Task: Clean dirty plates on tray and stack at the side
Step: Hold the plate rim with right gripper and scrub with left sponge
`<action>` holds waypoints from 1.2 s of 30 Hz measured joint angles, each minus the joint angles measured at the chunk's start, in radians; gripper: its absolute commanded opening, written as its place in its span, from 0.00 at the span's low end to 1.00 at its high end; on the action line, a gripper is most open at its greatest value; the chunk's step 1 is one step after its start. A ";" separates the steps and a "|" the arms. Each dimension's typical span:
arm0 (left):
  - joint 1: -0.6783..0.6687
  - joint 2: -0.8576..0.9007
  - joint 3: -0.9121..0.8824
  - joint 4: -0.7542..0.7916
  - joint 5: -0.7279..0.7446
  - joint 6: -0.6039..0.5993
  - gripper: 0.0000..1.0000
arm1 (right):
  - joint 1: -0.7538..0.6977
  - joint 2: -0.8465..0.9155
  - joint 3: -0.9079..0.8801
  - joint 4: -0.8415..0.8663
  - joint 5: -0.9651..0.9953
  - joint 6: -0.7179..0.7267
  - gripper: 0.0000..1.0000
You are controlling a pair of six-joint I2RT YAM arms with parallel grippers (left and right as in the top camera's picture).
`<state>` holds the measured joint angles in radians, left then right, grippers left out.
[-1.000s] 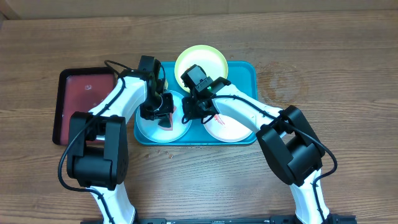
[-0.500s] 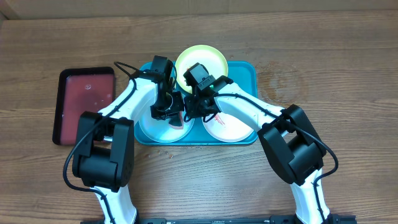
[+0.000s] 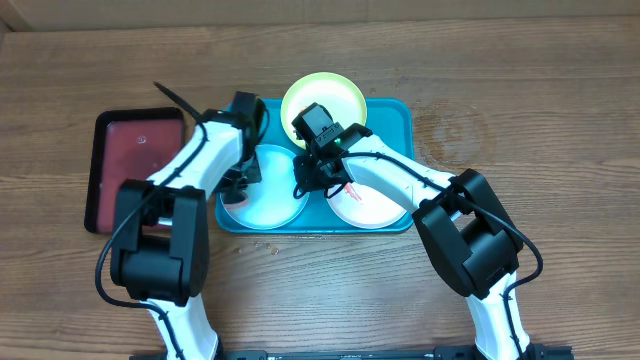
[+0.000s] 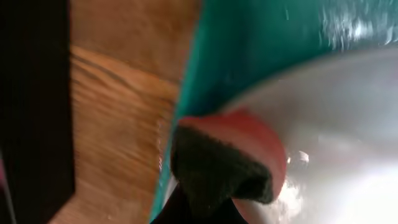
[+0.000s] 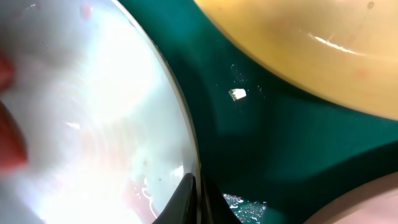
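We have all three plates on the tray point(image 3: 395, 115). The pale blue plate point(image 3: 270, 190) lies just right of the left claw point(image 3: 237, 182). The white plate point(image 3: 368, 203) lies just right of the right claw point(image 3: 312, 183). The yellow-green plate point(image 3: 322, 100) sits beyond both claws, partly over the tray's far rim. The white plate carries red smears, while the pale blue one looks clean from overhead.

From overhead the wrists cover both claws' tips, so we go to the wrist views for those. The left wrist view shows a sponge point(image 4: 230, 155), red with a dark scouring pad, right at the left claw's tip. It rests on the pale blue plate's edge where that meets the tray rim, and the wooden table point(image 4: 118, 112) is on the far side of the rim. The left claw is clamped tight on the sponge.

The right wrist view shows the right claw's fingers point(image 5: 186, 193) pressed together, with the pale blue plate's rim between them. The tips sit right at the pale blue plate's rim, over the tray floor. Red marks show on that plate, and the yellow-green plate is close by across a strip of tray.

A dark red tray point(image 3: 135, 165) lies on the table, left of the left claw.
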<state>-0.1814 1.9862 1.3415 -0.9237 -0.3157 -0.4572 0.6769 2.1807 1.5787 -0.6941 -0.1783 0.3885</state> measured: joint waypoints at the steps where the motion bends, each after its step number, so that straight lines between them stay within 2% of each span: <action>1: 0.003 0.000 0.005 0.012 0.003 0.000 0.04 | 0.000 0.000 0.000 0.000 -0.001 -0.001 0.04; 7: 0.005 0.000 0.025 0.157 0.203 0.026 0.04 | 0.000 0.000 0.000 -0.001 -0.001 0.000 0.04; 12: 0.005 0.006 0.025 0.198 0.387 0.026 0.04 | 0.000 0.000 0.000 -0.002 0.000 0.000 0.04; 17: 0.003 0.031 0.025 0.143 0.520 0.035 0.04 | 0.000 0.000 0.000 -0.002 0.000 0.000 0.04; 22: 0.001 0.033 0.027 0.023 0.571 0.098 0.04 | 0.000 0.000 0.000 -0.003 -0.001 -0.001 0.04; 25: -0.002 0.033 0.027 -0.060 0.545 0.145 0.04 | 0.000 0.000 0.000 -0.004 -0.001 0.000 0.04; 30: -0.012 0.033 0.029 -0.140 0.299 0.130 0.04 | 0.000 0.000 0.000 0.000 -0.001 0.000 0.04; 32: -0.015 0.033 0.029 -0.145 0.158 0.087 0.04 | 0.000 0.000 0.000 0.000 -0.002 -0.001 0.04; 36: -0.012 0.035 0.028 -0.066 0.029 0.031 0.04 | 0.000 0.000 0.000 -0.001 -0.001 0.000 0.04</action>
<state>-0.1936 2.0212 1.3697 -0.9894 -0.2867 -0.4263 0.6769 2.1807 1.5787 -0.6949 -0.1795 0.3882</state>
